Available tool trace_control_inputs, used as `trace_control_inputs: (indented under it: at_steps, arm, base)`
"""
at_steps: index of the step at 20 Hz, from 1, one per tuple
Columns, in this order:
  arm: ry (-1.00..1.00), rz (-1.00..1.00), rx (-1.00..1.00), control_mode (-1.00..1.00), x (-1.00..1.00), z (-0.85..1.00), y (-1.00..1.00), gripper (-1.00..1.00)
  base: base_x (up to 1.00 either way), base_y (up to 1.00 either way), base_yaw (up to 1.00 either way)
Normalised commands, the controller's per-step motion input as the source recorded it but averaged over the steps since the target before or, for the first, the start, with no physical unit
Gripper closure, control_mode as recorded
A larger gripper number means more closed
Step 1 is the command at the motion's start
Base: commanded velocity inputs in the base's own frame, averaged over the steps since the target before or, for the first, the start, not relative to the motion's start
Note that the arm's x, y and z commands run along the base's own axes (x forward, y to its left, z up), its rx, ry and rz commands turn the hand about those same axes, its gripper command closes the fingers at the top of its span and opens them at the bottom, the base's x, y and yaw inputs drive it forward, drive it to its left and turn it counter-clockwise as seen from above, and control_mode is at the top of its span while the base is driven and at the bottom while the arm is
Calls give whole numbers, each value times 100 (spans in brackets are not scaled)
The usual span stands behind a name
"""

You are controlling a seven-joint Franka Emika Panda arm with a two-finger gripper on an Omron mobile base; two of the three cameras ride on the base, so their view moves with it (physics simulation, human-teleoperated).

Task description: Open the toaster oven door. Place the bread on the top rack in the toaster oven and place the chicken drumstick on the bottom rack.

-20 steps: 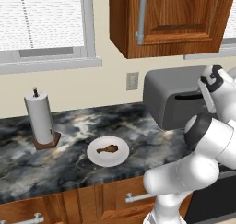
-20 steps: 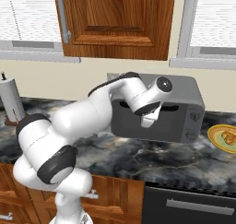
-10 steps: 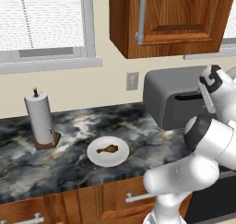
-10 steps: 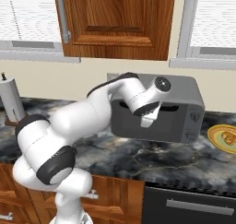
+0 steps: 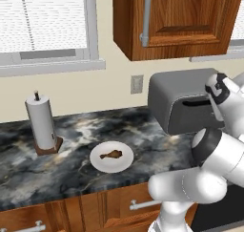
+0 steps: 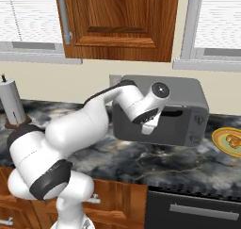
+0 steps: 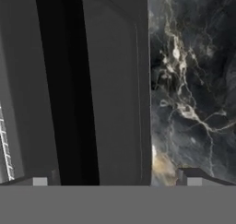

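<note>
The grey toaster oven [image 6: 188,94] stands on the counter under the wall cabinet. Its dark door [image 7: 115,89] takes up the left of the hand view, with the black handle slot [image 7: 64,89] running along it. My gripper [image 6: 149,128] hangs just in front of the door, pointing down at the counter. It stands open [image 7: 115,181], its finger tips wide apart with nothing between them. A bit of white wire rack [image 7: 4,149] shows at the left edge. The chicken drumstick [image 5: 111,154] lies on a white plate [image 5: 100,163]. The bread [image 6: 231,140] sits on a yellow plate [image 6: 220,142] right of the oven.
A paper towel roll [image 5: 41,122] stands on the dark marble counter [image 5: 66,174] at the left. A wooden wall cabinet [image 5: 181,21] hangs above the oven. Drawers and a black appliance front [image 6: 197,209] lie below the counter edge.
</note>
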Motion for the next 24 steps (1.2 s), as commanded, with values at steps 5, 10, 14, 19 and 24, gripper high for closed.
trace_control_inputs:
  at_steps: [5,10,14,19,24]
  arm:
    - [3,-1,-4,-100,-46,-94,14,-100]
    - [34,0,7,-100,-50,-74,-6,-100]
    - [42,0,26,-100,-45,-37,-17,-100]
    - [21,-1,20,-100,-63,-54,-11,-100]
    - [21,0,3,-100,-62,-87,-2,-100]
  base:
    - [0,0,0]
    - [0,0,0]
    - [0,0,0]
    - [0,0,0]
    - [0,0,0]
